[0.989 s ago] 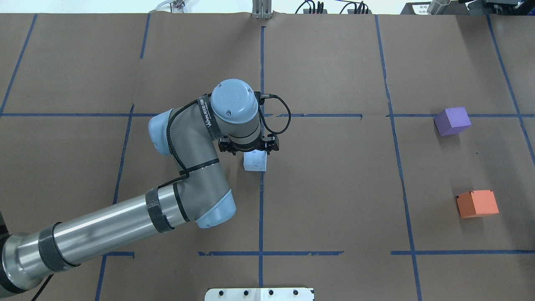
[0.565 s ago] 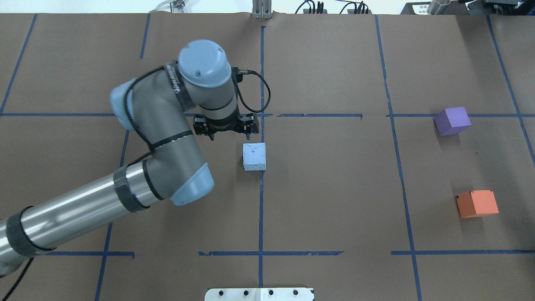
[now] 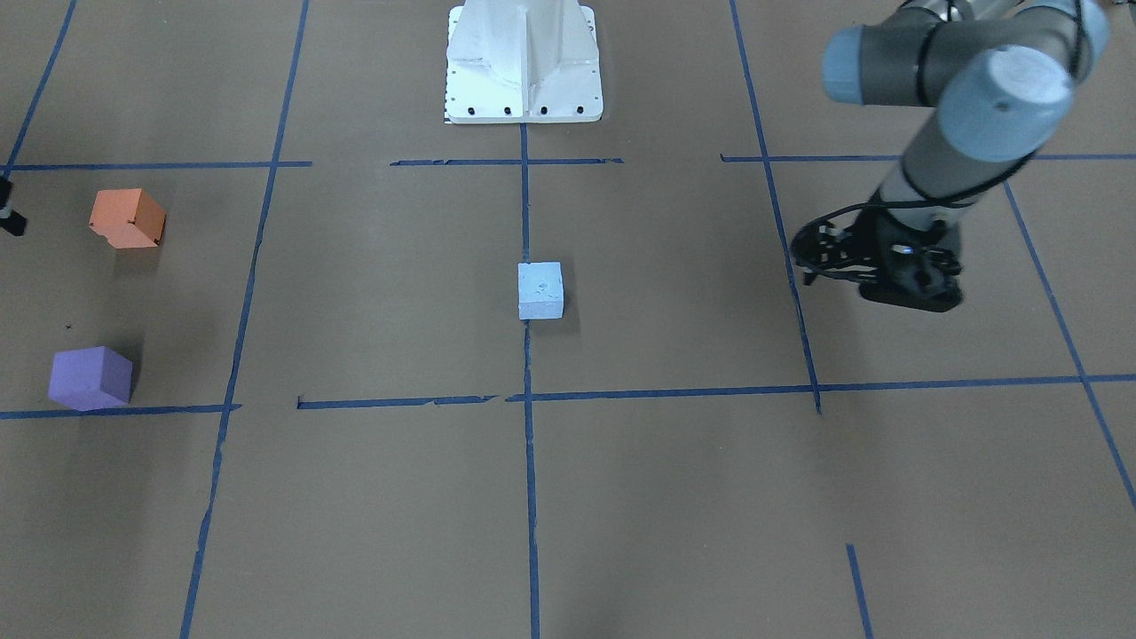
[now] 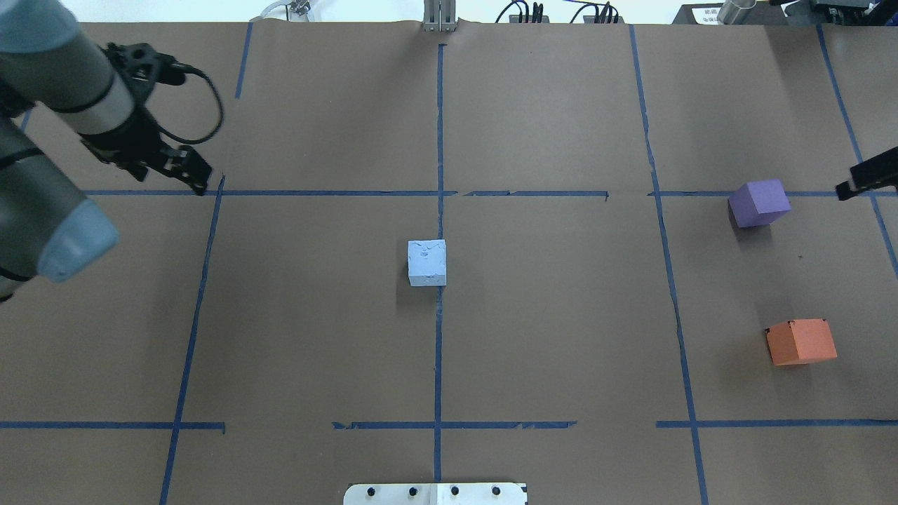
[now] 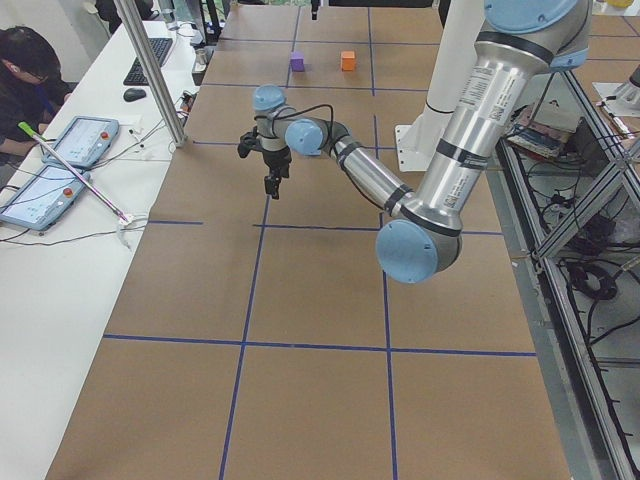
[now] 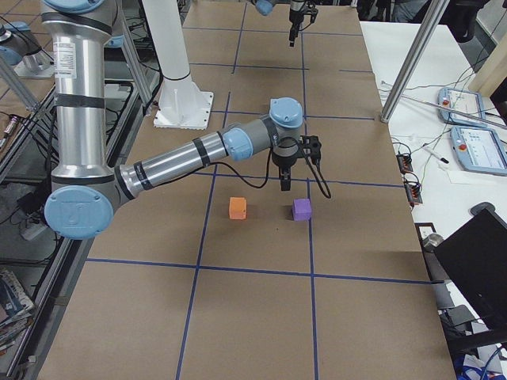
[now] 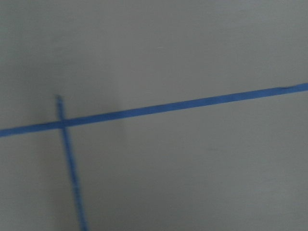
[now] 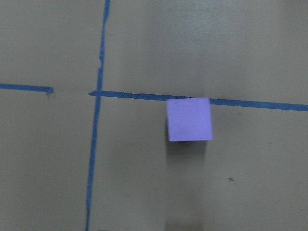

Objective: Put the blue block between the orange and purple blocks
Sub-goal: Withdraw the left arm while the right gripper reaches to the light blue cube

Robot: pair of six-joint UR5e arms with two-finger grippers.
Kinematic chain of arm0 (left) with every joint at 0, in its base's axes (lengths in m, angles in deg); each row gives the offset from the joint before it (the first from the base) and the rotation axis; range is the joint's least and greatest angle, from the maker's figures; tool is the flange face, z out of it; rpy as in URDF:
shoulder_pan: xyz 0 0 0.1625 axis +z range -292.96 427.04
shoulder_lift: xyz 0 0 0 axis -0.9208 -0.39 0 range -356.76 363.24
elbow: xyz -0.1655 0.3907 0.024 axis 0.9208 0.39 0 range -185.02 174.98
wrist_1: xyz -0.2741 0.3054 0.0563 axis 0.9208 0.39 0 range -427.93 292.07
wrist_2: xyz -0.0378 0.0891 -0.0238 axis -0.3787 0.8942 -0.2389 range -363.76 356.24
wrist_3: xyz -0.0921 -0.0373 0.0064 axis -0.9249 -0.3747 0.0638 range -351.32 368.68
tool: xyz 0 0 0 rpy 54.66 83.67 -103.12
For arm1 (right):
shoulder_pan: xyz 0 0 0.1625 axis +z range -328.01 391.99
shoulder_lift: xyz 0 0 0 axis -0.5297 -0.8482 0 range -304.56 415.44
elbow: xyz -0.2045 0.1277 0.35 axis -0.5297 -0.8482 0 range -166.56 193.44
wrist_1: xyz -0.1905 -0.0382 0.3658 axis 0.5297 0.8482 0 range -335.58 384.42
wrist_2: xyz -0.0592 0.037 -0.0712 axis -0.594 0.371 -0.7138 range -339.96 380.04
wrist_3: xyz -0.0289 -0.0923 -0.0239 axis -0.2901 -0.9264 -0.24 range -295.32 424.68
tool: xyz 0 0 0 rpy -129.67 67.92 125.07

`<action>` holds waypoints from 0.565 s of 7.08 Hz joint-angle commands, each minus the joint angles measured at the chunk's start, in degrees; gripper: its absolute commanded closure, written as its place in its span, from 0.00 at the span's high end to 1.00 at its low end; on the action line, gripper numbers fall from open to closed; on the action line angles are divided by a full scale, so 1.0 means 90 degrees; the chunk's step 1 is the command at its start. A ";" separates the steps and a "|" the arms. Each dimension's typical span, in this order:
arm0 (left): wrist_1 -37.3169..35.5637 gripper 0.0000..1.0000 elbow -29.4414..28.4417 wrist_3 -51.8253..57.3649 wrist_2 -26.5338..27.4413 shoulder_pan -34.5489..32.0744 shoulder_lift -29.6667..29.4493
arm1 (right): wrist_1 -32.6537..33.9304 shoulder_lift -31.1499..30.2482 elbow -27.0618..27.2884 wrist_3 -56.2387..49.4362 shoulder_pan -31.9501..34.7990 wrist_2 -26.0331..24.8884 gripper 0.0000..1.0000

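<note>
The pale blue block (image 4: 426, 262) sits alone on the brown paper at the table's middle, also in the front view (image 3: 540, 290). The purple block (image 4: 759, 203) and the orange block (image 4: 801, 341) sit at the right, with a gap between them. My left gripper (image 4: 186, 172) hangs empty over the far left, well away from the blue block; in the front view (image 3: 912, 293) its jaws look spread. My right gripper (image 4: 866, 179) only shows at the right edge, just beyond the purple block (image 8: 188, 119); I cannot tell whether it is open or shut.
Blue tape lines (image 4: 438, 140) divide the brown paper into squares. The white robot base plate (image 4: 435, 493) is at the near edge. Operator desks with tablets (image 5: 70, 150) stand beyond the far side of the table.
My left gripper has left the blue block and swung away to the far left. The blue block stayed at the centre. My right gripper has come into view at the right edge.
</note>
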 commanded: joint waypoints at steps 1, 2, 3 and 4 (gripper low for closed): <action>0.0007 1.00 -0.0313 0.2442 -0.0477 -0.1560 0.1072 | -0.0094 0.1327 -0.0034 0.2327 -0.1878 -0.1011 1.00; 0.0094 1.00 -0.0490 0.3011 -0.0605 -0.2155 0.1541 | -0.0055 0.2087 -0.0296 0.3313 -0.2749 -0.1743 1.00; 0.0076 1.00 -0.0704 0.3838 -0.0607 -0.2693 0.1777 | 0.0003 0.2656 -0.0695 0.3787 -0.3222 -0.2117 1.00; 0.0105 1.00 -0.0987 0.4146 -0.0616 -0.3240 0.2031 | 0.0246 0.3174 -0.0979 0.4275 -0.3729 -0.2643 1.00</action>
